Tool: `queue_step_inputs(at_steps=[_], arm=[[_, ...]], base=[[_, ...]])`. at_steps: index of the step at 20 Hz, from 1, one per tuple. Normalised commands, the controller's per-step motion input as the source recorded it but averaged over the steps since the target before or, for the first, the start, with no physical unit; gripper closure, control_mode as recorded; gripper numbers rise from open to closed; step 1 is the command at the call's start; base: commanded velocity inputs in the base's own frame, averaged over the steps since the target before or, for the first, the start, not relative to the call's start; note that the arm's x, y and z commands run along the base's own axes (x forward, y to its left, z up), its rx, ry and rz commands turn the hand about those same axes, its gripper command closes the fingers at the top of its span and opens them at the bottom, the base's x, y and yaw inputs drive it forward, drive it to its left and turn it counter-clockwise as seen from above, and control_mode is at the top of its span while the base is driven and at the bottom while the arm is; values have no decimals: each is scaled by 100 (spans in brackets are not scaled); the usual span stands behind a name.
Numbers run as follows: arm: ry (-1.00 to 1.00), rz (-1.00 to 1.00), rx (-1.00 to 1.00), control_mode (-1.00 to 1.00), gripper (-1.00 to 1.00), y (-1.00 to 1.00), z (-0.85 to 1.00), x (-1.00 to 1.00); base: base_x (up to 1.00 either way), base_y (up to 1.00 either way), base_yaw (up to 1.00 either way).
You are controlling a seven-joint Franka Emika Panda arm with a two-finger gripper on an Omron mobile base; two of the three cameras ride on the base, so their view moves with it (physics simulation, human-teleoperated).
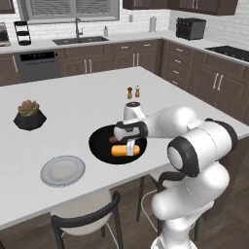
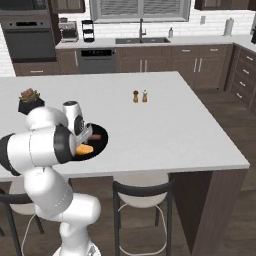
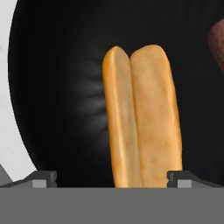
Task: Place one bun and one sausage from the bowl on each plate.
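Grey plate [image 1: 62,170] sits on the white counter [image 1: 73,116], left of the black bowl [image 1: 99,146]. Bowl holds a split bun [image 3: 142,118] and a dark sausage [image 3: 217,39] just beside it. Gripper [image 1: 130,148] hangs low over the bun, fingers [image 3: 43,178] spread wide on either side of it, gripping nothing.

- A white robot arm with dark joints rises from its base, at the lower right of the left base view and the lower left of the right base view.
- The thick upper segments bend at a large rounded elbow, then the forearm reaches forward and low over the work surface.
- The wrist turns downward so the hand points almost straight down.
- The gripper [image 1: 129,148] hangs at the end of the hand, its jaws spread wide apart.
- In the hand view the two small dark fingertips [image 3: 43,178] stand far apart and hold nothing.
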Motion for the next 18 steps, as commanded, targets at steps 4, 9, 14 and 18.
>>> queue_step_inputs(at_steps=[4,9,14,18], arm=[[0,0,0,-100,-100,0,-16,36],[0,0,0,-100,-100,0,-23,33],[7,0,-2,-100,-100,0,-44,4],[4,0,-1,-100,-100,0,-34,6]], base=[[0,0,0],[0,0,0],[0,0,0],[0,0,0]])
